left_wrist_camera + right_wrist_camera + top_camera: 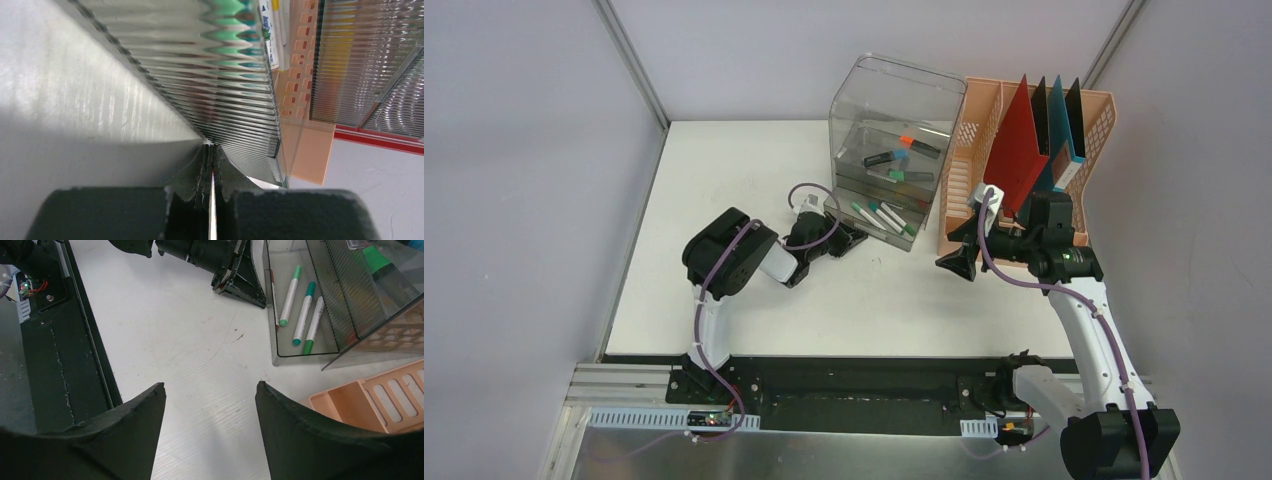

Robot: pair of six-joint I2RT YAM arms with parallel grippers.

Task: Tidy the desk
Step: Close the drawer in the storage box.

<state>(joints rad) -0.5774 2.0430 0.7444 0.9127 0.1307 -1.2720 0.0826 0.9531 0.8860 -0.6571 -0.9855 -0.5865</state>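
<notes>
Nearest us, low in the top view, the black rail (824, 375) runs along the desk (724, 200), the white top filling the middle of the frame. Now the step in hand, as I read it: working the bottom drawer (300, 356) of the clear box (894, 90). The left gripper (210, 147) has its jaws pressed together on nothing, the tips against the outside of what looks like the drawer's thin front wall. To do this well, travel dead straight along the drawer's own line and keep the wrist level with no twist. That box looks light and could skid or tip. The green-capped markers (290, 295) lie loose inside, so go gently or they'll roll.

Arm poses next. The left arm is folded at the elbow at centre-left, forearm low and reaching right, fingertips at the drawer's front. The right gripper (210, 390) hangs above bare desk at centre-right, jaws spread wide and holding nothing. It sits just in front of the peach file rack (964, 170), free to brace the box if need be. Farthest back, at upper right, a red folder (1014, 150) and darker ones stand upright in the rack.
</notes>
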